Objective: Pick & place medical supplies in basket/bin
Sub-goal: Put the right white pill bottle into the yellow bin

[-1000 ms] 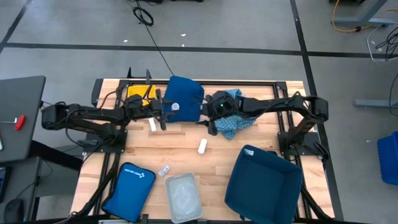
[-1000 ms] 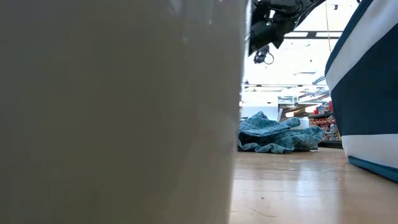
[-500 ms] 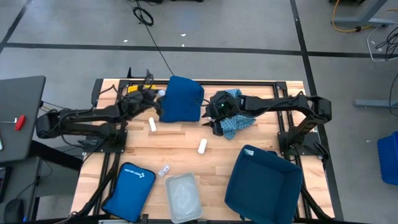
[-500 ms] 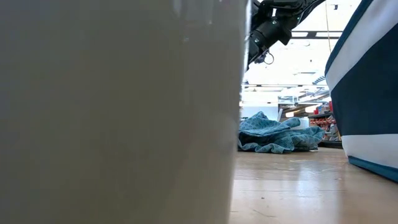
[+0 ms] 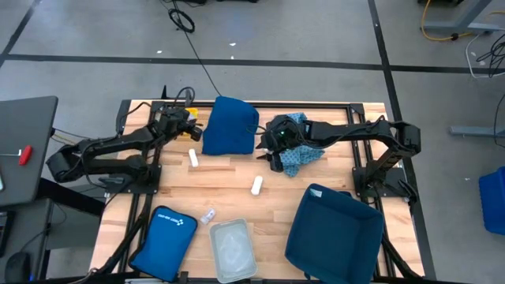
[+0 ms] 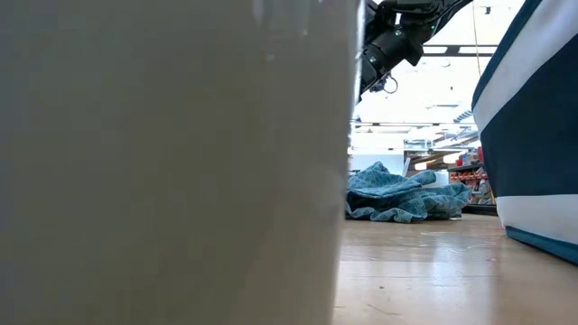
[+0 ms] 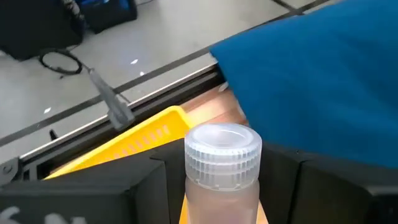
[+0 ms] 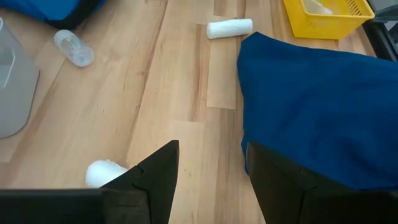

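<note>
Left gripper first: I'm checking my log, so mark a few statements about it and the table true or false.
1. The left gripper holds a clear capped vial. True.
2. The yellow basket sits at the table's near edge. False: it is at the far edge.
3. The right gripper holds a white roll. False: it is open and empty.
4. Two white rolls lie on the table. True.

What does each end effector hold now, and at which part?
The left end effector holds a clear vial by its body, below the ribbed cap. The right end effector is open and holds nothing.
</note>
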